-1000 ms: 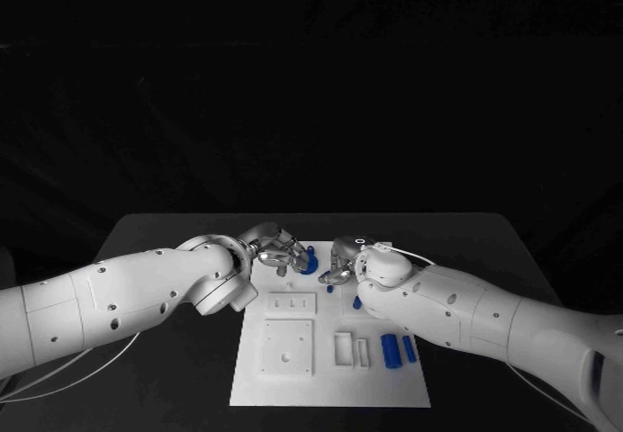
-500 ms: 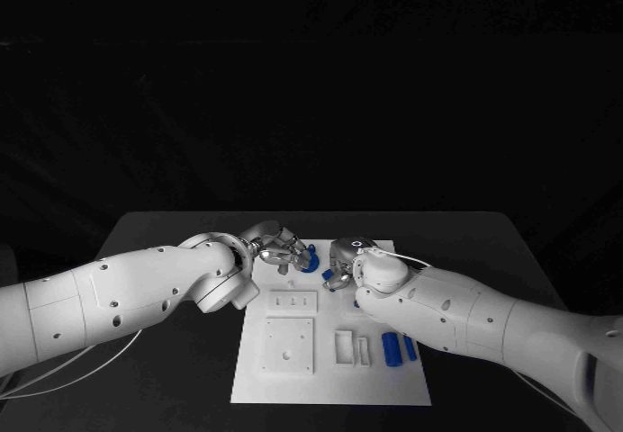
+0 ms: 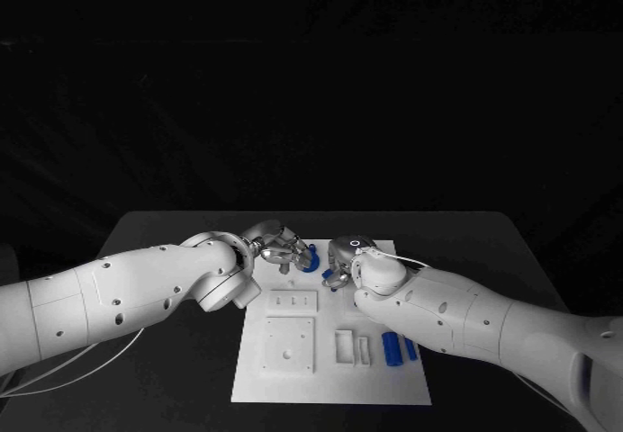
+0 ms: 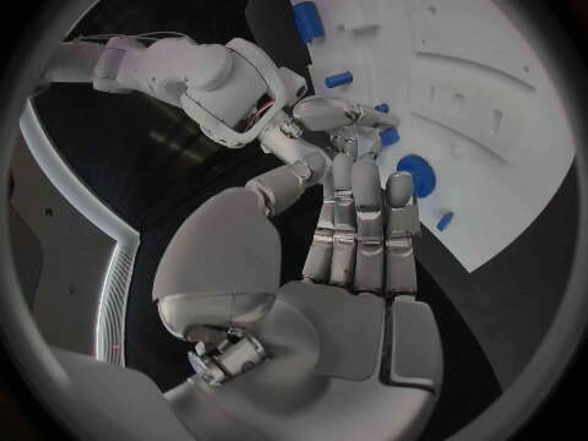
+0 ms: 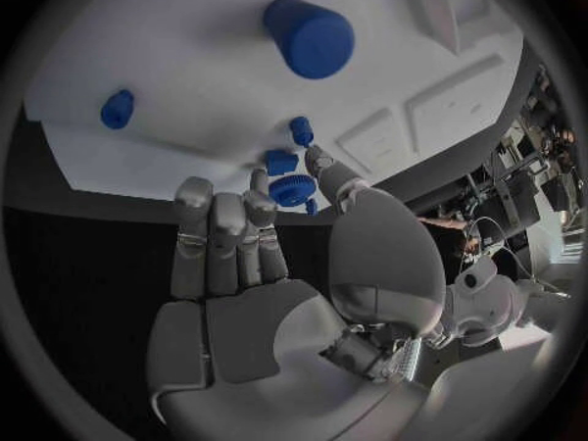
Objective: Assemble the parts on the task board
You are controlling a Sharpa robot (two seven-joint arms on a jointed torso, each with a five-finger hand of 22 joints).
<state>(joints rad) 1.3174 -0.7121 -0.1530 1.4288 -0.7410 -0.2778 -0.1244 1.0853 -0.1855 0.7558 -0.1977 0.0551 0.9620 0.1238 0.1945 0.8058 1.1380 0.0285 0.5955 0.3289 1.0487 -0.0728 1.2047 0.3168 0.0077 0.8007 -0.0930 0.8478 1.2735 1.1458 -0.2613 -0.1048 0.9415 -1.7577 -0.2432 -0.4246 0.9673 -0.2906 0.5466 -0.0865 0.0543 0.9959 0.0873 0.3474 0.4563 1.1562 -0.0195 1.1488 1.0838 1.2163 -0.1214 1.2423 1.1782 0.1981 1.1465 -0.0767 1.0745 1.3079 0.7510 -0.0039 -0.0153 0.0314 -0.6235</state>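
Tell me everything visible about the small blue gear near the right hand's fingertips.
The blue gear is a small toothed disc, plastic by its look, with fine teeth round its rim. In the right wrist view it sits beyond the tips of the right hand, by the left hand's fingers, just over the edge of the white task board. A smaller blue part lies right beside it. Whether the gear touches the board cannot be told.
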